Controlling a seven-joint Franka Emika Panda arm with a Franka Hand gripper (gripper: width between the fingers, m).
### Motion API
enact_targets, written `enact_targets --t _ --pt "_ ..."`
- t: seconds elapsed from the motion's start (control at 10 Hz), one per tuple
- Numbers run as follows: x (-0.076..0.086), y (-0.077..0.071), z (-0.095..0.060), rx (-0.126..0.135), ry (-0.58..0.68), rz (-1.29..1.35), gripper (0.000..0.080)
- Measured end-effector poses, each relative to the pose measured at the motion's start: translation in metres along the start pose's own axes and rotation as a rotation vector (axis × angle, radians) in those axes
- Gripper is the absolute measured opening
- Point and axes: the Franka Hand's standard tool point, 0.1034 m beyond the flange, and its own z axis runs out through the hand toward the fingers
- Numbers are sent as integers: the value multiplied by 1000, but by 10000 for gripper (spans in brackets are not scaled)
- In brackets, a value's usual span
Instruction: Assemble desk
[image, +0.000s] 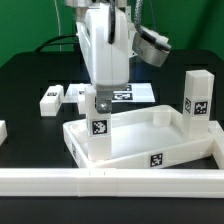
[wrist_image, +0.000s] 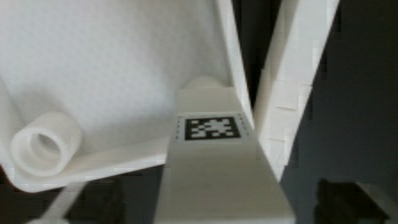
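**Gripper (image: 100, 103) releases a white square-section plastic leg (image: 99, 124) over the desk top's corner**

The arm's white wrist stands upright above the table, its two fingers pointing straight down; the jaws are opening around the leg's upper end; the leg is vertical, its tag facing the exterior view. It sits at the corner of the large white plastic tray-like desk top (image: 140, 150) on the exterior view's left; whether its foot touches the tray floor I cannot tell. In the wrist view a round white socket (wrist_image: 45, 145) lies just beside it. A second leg (image: 197, 100) stands upright at the tray's right; a third leg (image: 50, 100) lies on the black table (image: 30, 70), well apart.
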Motion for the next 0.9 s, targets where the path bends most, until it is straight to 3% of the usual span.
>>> enact_targets --t 0.1,0.2,0.5,0.8,0.9 --pt "-7 1 -7 7 -6 -35 614" --pt "-15 8 -12 6 -15 -65 639" --pt "-33 30 -10 2 -23 -85 646" --pt "-34 29 -8 3 -22 -94 649" --pt "-39 33 -3 18 -10 -107 649"
